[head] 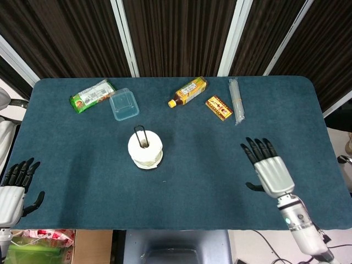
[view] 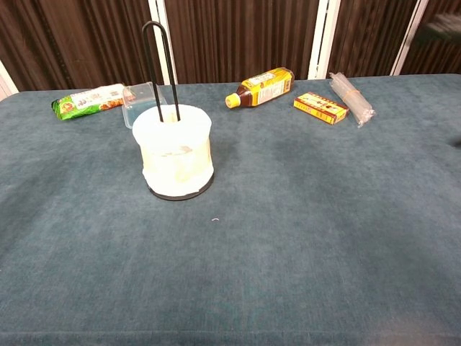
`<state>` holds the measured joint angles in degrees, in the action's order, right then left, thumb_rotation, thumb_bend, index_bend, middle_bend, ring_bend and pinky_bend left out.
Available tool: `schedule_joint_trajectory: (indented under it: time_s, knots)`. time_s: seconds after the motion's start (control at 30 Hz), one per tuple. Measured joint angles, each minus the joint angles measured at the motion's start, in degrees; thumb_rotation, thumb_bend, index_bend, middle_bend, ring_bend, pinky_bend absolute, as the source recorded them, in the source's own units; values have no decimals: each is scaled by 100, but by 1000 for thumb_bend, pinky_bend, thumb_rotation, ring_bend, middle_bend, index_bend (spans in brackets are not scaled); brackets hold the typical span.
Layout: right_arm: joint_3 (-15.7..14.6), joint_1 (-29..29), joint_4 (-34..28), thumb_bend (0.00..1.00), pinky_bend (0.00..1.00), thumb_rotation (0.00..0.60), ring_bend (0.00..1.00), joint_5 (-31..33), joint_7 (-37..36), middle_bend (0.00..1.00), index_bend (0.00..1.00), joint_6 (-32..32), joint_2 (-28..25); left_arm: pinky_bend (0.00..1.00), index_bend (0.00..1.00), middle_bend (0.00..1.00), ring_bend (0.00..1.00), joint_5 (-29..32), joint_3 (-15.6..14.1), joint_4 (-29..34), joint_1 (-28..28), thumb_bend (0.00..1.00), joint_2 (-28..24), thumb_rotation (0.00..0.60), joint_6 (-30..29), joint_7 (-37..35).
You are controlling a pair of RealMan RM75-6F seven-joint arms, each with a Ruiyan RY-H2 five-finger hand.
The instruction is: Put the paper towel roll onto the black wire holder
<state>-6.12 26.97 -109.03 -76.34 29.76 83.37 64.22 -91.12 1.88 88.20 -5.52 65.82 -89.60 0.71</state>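
The white paper towel roll [head: 146,149] [view: 175,153] sits upright on the black wire holder [view: 160,68], whose loop [head: 141,133] sticks up through the core and whose ring base rests on the table. My right hand [head: 268,168] hovers over the table's front right, far from the roll, fingers spread and holding nothing. At the front left edge my left hand [head: 14,187] lies open, fingers apart, empty. In the chest view only a blurred dark bit of the right hand [view: 441,27] shows at the top right.
Along the back of the blue table [head: 82,165] lie a green snack packet [head: 92,95], a clear plastic box [head: 124,104], a yellow bottle [head: 188,92], a small orange box [head: 219,108] and a clear sleeve [head: 237,100].
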Motion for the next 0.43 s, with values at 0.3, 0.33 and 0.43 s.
schedule_joint_trajectory:
  time_s: [0.3, 0.33, 0.43]
  knots:
    - [-243, -1309, 1471, 115, 0, 600, 0, -491, -1396, 0, 0, 1171, 668, 80, 0, 0, 0, -41, -2, -37, -17, 412, 6, 600, 7, -37]
    - [-228, -1345, 1511, 115, 0, 600, 0, -501, -1427, 0, 0, 1163, 683, 80, 0, 0, 0, -48, -5, -37, -18, 412, 1, 600, 8, -57]
    - [-138, -1422, 1561, 116, 0, 600, 0, -506, -1434, 0, 0, 1082, 688, 80, 0, 0, 0, -47, -16, -27, -11, 412, -14, 600, 9, -55]
